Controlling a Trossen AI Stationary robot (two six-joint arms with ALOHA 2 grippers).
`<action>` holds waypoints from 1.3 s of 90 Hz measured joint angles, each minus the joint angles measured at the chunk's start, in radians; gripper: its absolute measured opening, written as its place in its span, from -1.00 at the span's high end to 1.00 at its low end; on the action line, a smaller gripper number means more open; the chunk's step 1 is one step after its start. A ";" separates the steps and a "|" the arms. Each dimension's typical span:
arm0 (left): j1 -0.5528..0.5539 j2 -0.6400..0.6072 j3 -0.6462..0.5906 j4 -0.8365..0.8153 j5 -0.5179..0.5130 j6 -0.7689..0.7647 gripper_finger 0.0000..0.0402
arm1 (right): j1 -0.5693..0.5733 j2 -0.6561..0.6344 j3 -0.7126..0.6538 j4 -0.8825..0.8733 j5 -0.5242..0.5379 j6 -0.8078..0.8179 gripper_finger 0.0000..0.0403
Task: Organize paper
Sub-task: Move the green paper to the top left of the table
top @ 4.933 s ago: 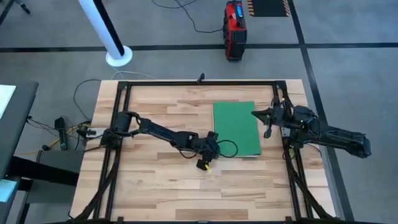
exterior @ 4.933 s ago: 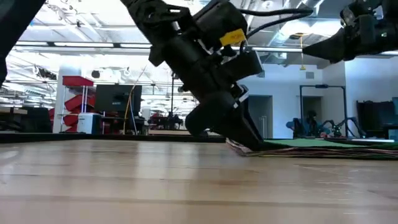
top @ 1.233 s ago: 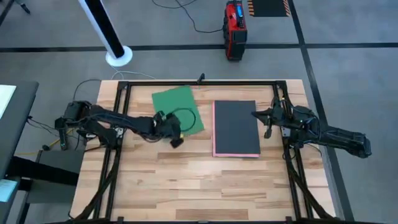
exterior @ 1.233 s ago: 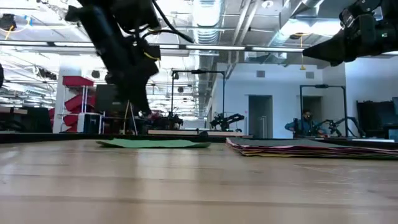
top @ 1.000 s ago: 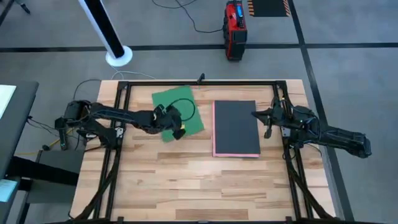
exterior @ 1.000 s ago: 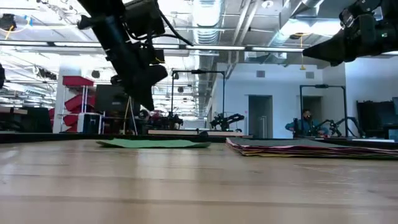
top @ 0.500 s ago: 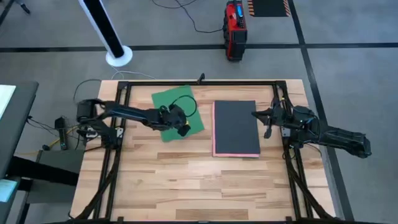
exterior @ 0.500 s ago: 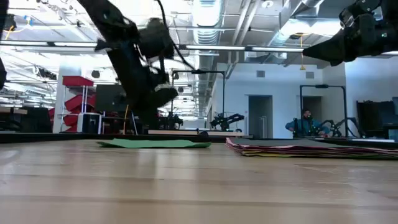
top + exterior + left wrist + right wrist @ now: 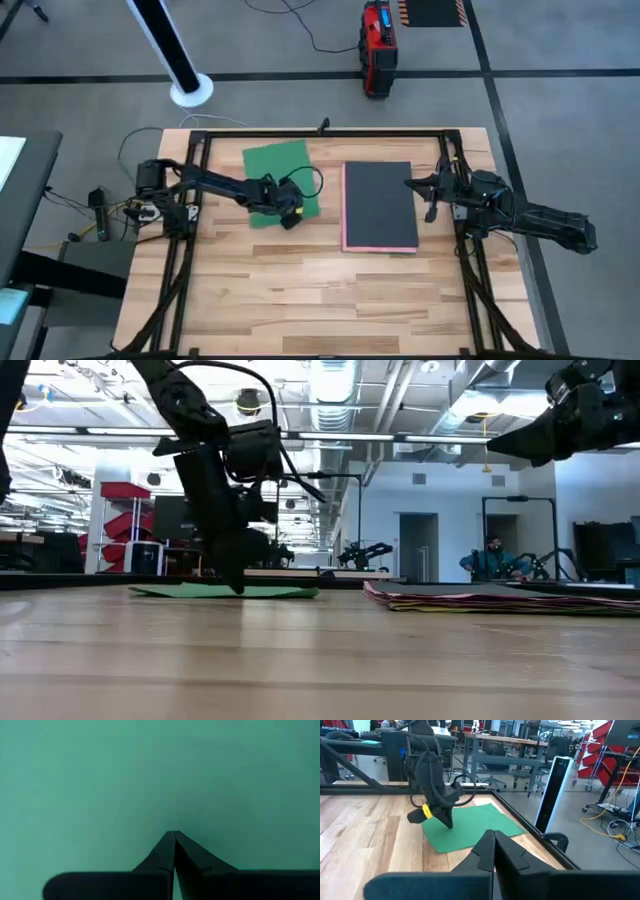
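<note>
The left gripper (image 9: 287,213) stands tip-down on the green sheet (image 9: 280,170), its fingers (image 9: 165,855) pressed together and touching the paper at the sheet's near edge — the sheet lies flat and slightly turned on the table (image 9: 300,290), just left of the stack. The stack of paper (image 9: 379,205) has a dark grey sheet on top with pink showing along its near and left edges, and at its right edge waits the right gripper (image 9: 428,185), raised above the table, fingers closed on nothing.
</note>
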 joint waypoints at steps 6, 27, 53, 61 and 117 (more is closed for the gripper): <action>-0.011 -0.003 0.000 -0.055 0.004 0.006 1.00 | 0.000 0.000 0.000 0.000 0.000 0.002 1.00; -0.037 -0.002 -0.003 -0.238 -0.029 -0.038 1.00 | 0.000 0.000 0.000 0.000 0.000 0.002 1.00; -0.037 0.000 -0.003 -0.275 -0.057 -0.044 1.00 | 0.000 0.000 0.000 -0.002 0.000 0.002 1.00; -0.036 0.001 -0.005 -0.315 -0.069 -0.033 1.00 | 0.000 0.000 0.000 -0.003 0.000 0.002 1.00; -0.050 -0.159 -0.009 -0.322 -0.029 -0.141 1.00 | 0.000 0.000 0.000 -0.003 0.000 0.002 1.00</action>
